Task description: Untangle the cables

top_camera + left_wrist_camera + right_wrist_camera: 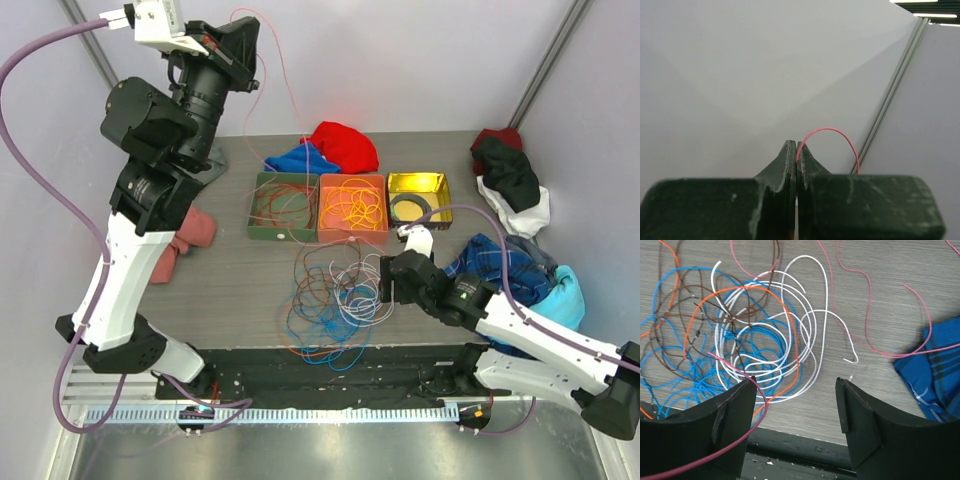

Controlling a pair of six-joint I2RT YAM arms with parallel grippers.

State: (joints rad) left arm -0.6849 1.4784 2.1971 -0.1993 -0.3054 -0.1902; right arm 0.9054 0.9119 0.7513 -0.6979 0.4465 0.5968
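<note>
Drawing the red wire clear should go best if the left gripper, jaws pressed together on it, rises slowly. Meanwhile the right gripper should pin the other loops so they do not ride up. The right jaws stand wide apart and hold nothing. They sit low over the white loops, and a dark red strand crosses one finger, though I cannot tell whether it touches. Seen from above, the left gripper hangs high at 11 o'clock of the tangle and the right one sits at its 3 o'clock. The red wire drops from the raised jaws toward the green tray, at 12 o'clock of the tangle.
</note>
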